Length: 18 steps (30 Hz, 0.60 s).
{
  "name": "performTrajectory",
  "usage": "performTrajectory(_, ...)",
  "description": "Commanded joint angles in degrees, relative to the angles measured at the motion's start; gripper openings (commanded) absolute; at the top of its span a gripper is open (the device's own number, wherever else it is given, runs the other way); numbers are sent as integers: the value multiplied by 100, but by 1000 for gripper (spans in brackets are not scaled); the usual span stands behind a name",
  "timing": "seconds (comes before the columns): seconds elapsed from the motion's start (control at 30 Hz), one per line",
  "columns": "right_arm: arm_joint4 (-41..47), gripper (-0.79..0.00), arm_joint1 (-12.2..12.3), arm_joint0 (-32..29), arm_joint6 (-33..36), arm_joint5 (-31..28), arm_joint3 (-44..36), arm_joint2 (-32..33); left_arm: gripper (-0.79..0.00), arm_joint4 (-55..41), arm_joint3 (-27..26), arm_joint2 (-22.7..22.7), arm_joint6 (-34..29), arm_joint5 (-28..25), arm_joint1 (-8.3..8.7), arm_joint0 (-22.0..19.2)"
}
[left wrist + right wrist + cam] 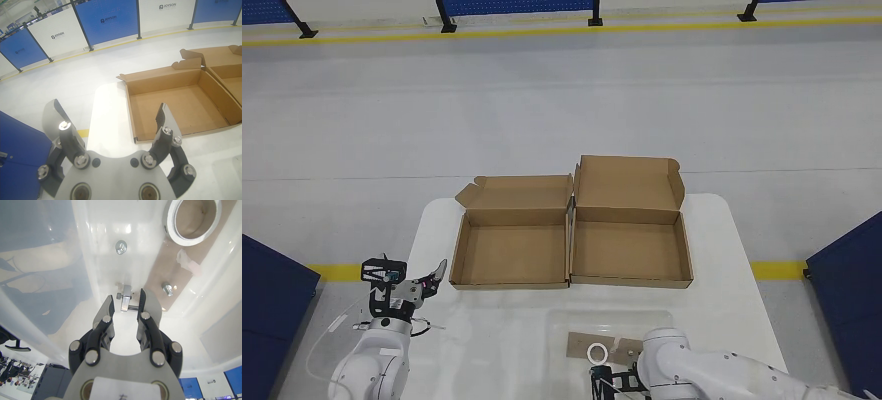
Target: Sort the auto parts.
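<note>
Bench (712, 300): white, rounded corners. Two open cardboard boxes stand side by side at its middle, touching along one wall: the left box (510, 255) and the right box (630, 250), each with its lid folded back on the far side. My left jaws hang at the bench's left edge, near the left box's near corner. A brown card strip (627, 345) lies at the near edge and carries a pale ring (597, 350). My right jaws sit just beside the ring, on its near side.
</note>
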Motion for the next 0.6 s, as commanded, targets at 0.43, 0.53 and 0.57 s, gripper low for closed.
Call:
performTrajectory(0.43,-143,-434,-104,-101,115,-25,82,37,0,0,0,0,0,0,0,0)
performTrajectory(0.53,-166,-437,-126,-117,133,-37,102,42,0,0,0,0,0,0,0,0)
performTrajectory(0.57,-174,-437,-131,-119,134,-42,104,44,0,0,0,0,0,0,0,0)
